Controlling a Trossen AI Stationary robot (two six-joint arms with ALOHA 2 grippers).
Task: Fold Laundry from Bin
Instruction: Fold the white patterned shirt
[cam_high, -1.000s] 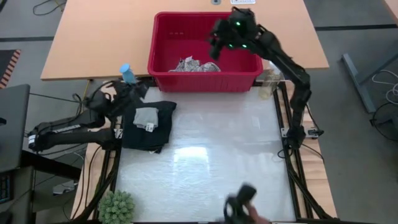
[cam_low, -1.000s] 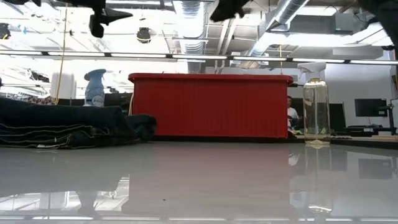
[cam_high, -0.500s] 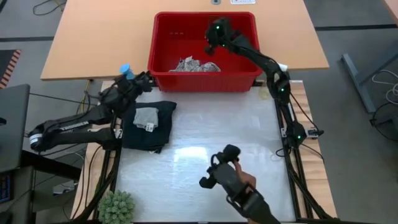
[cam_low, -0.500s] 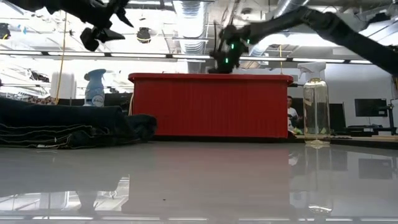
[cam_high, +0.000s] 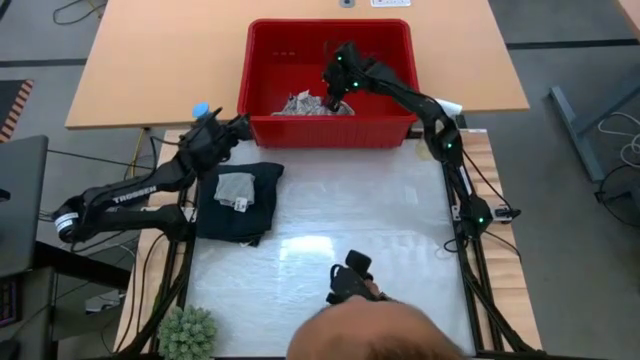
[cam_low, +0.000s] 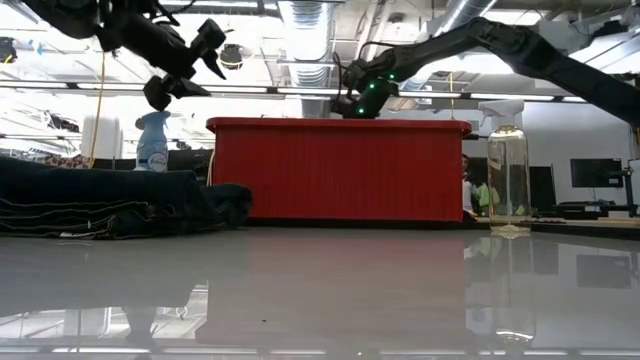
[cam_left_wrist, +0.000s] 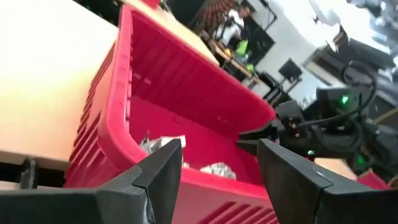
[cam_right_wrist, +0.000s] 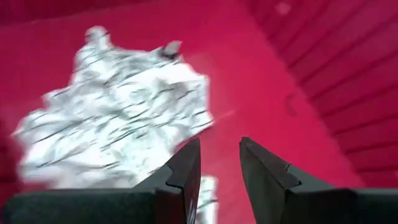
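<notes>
one word readable | "trossen" | left arm (cam_high: 130, 195) | white lettering

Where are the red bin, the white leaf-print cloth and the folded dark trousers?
red bin (cam_high: 330, 131): high view, near wall.
white leaf-print cloth (cam_right_wrist: 118, 124): right wrist view, crumpled middle.
folded dark trousers (cam_high: 262, 192): high view, right part.

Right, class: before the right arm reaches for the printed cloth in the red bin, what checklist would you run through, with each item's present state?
1. Right gripper inside the bin, by the white leaf-print cloth: ok.
2. Its fingers apart with nothing between them: ok.
3. Cloth lies loose on the bin floor, nothing on top: ok.
4. Left gripper open, outside the bin's near-left corner, away from the cloth: ok.
5. Folded dark trousers with grey cloth set aside: ok.
6. Person's head over the table's near edge: not ok.
</notes>
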